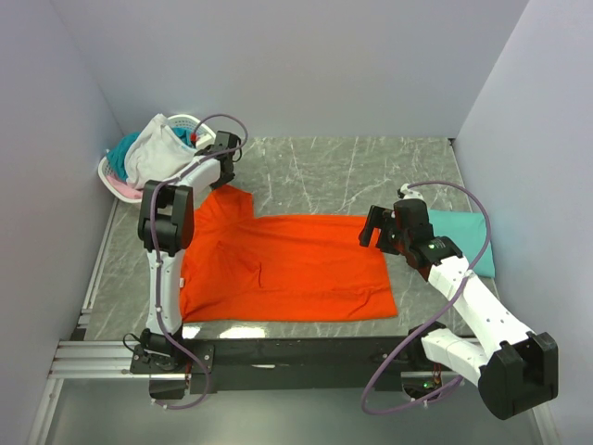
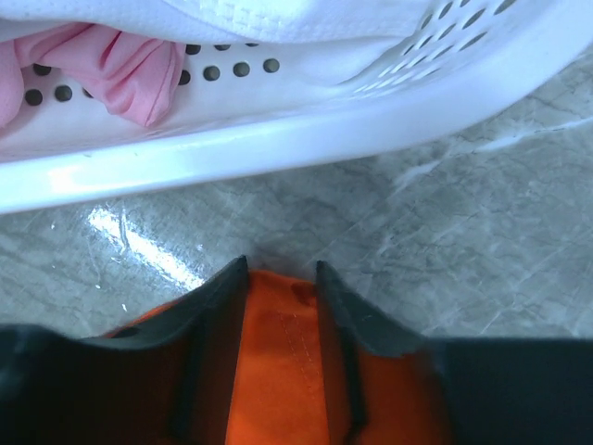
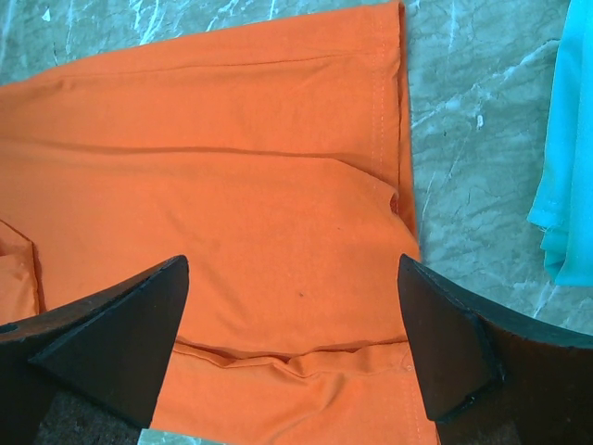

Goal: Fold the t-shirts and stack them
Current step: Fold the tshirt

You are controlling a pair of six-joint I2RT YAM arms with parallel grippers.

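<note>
Grey marbled worktop point(image 1: 352, 176), orange t-shirt point(image 1: 287, 264) spread flat mid-surface for folding: left claw point(image 2: 281, 269) pinches its far corner narrowly beside the white basket point(image 2: 278, 148), seemingly to straighten it, while right claw point(image 3: 292, 269) hovers wide open over the opposite hem.

The left arm point(image 1: 159, 278) rises to a bent elbow, then reaches far forward. The left gripper point(image 2: 281, 271) is pinched narrow on a fold of the orange t-shirt point(image 2: 278, 371). The right arm point(image 1: 477, 311) stretches forward and inward, and the right gripper point(image 3: 292, 267) is spread wide, pointing down.
</note>
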